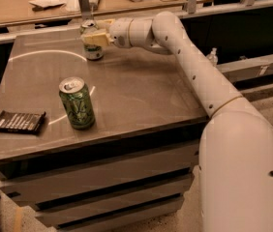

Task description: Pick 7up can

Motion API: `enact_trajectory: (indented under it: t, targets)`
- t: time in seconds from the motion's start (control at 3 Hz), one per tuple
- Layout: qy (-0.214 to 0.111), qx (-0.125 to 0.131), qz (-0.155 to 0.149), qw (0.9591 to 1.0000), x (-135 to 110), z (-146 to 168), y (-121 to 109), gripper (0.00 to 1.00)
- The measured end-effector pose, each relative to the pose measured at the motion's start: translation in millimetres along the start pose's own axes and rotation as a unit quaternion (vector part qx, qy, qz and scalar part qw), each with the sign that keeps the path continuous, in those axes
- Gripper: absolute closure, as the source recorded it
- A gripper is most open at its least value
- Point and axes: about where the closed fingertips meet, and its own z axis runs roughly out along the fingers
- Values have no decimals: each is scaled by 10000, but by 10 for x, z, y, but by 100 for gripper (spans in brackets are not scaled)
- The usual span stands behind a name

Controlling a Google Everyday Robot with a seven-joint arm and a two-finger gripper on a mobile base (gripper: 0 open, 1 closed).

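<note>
Gripper (92, 36) sits at the back middle of the table (146, 91), level with the upper half of the 7up can (94, 52). The can stands upright near the back edge. Cannot tell whether the claw is clenched on the can or released.

Step in hand, by my reading: securing the grasp. To do it well, centre the claw on the can body, squeeze squarely so it does not tip, then lift straight up.

Around: green can (77, 103) stands upright towards the front, well apart. A flat black packet (19, 122) lies at the front left edge. Neither obstructs. The cluttered counter (39, 6) just behind limits backward motion.
</note>
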Motion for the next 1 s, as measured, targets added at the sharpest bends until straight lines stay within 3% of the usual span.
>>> enact_trajectory:
  t: [0.33, 0.67, 1.0]
  targets:
    - [-20, -60, -17, 10000, -21, 27, 20, 81]
    - [-213, -99, -117, 9997, -260, -67, 34, 100]
    - [-520, -182, -292, 9981, -681, -258, 156, 100]
